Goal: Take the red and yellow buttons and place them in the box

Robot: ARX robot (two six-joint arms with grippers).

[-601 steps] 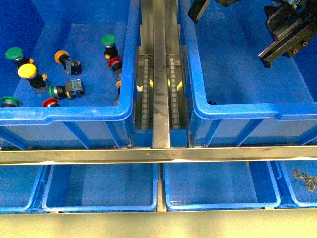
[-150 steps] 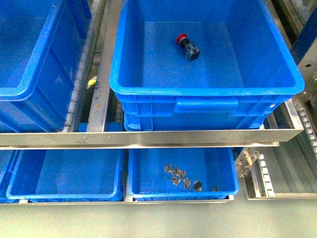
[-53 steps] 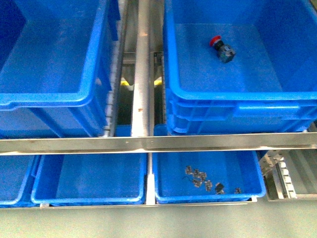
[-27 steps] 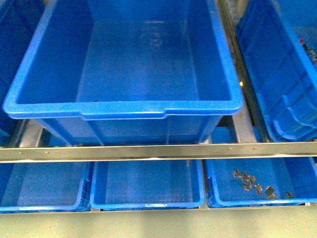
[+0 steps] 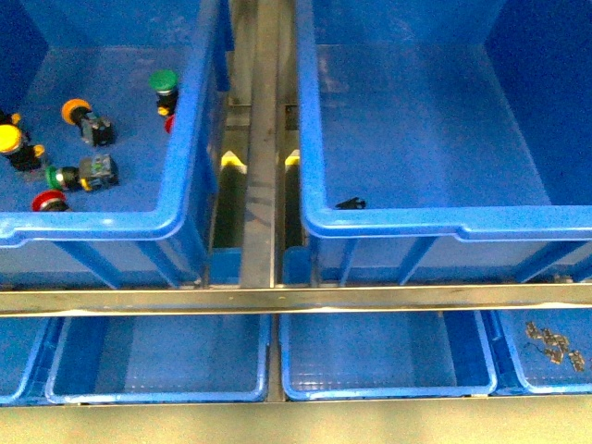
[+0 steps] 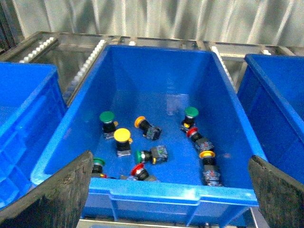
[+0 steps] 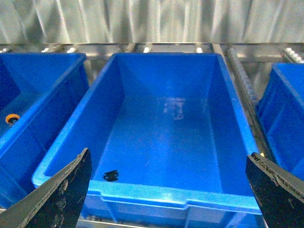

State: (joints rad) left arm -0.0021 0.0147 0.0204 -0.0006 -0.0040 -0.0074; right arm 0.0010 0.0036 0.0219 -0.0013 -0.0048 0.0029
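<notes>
1. Hanging above the crate of buttons, the left gripper (image 6: 169, 164) has its jaws spread wide with nothing between them. The right gripper (image 7: 167, 154) is spread just as wide and just as empty.
2. The left gripper looks straight down on the source crate (image 6: 166, 191), so the left arm is the nearer one. The right wrist sees only an orange cap over the neighbouring wall.
3. The yellow button (image 6: 122, 136) sits left of the middle of the floor with its cap tipped up and its body toward the near wall. One red button (image 6: 192, 133) lies on its side, its long axis slanting toward the near wall. Another red button (image 6: 137, 170) lies close against the near wall, which looks like a cramped approach.
4. Orange-capped buttons (image 6: 140, 122) and green-capped buttons (image 6: 107, 117) lie mixed among them, some touching. The jaws should probably close across a body rather than along it.
5. The deep crate under the right gripper, which I take for the box (image 7: 156, 197), holds only a small black scrap (image 7: 110, 175). It stands to the robot's right of the source crate, beyond a metal rail (image 5: 264, 185).
</notes>
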